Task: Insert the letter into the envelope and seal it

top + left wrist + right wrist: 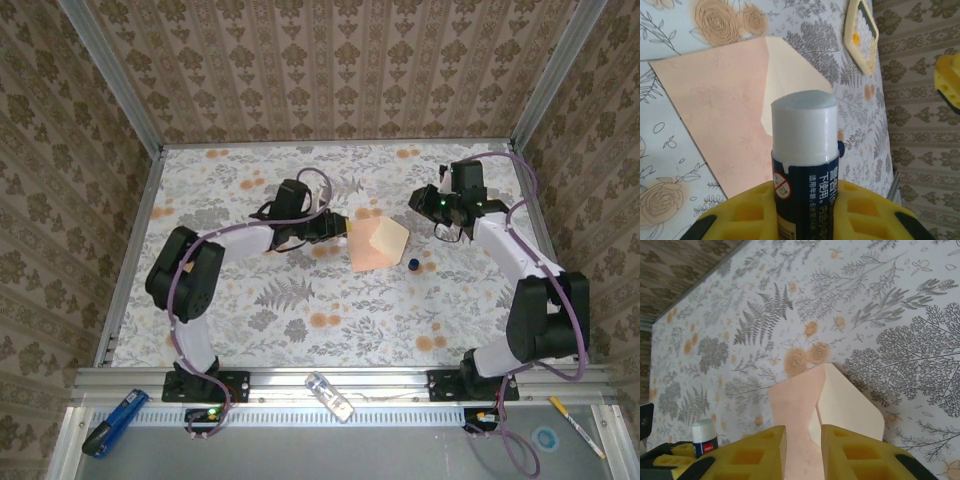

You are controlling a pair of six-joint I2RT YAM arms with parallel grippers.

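- envelope [366, 248] lies flat mid-table on the floral table cover [300, 310], between the two grippers. Its long axis runs roughly near-to-far, slightly tilted.
- cream flap [393, 236] is open, with the point facing right, toward the right arm. The salmon body sits on the left-arm side.
- left gripper [807, 197] is pinching a glue stick [804, 145]. The yellow fingers [752, 202] are clamped on the blue barrel, the cap is off, and the white glue end faces the envelope.
- the top view puts the left gripper right at the envelope's left edge. Cannot tell whether the glue touches the paper.
- the left wrist view gives the stick close up, with the envelope body and flap fold behind it. The label print is readable here and not from the top view.
- right gripper [803, 435] has its yellow fingers [767, 452] drawn close with a narrow slit between them and nothing pinched. The envelope is seen through the slit, lying on the table beyond.
- in the top view the right gripper sits just off the flap tip, apart from the paper.
- the right wrist view also catches the glue stick low on the left.
- small blue cap [413, 264] lies on the table just beside the envelope's near-right corner.
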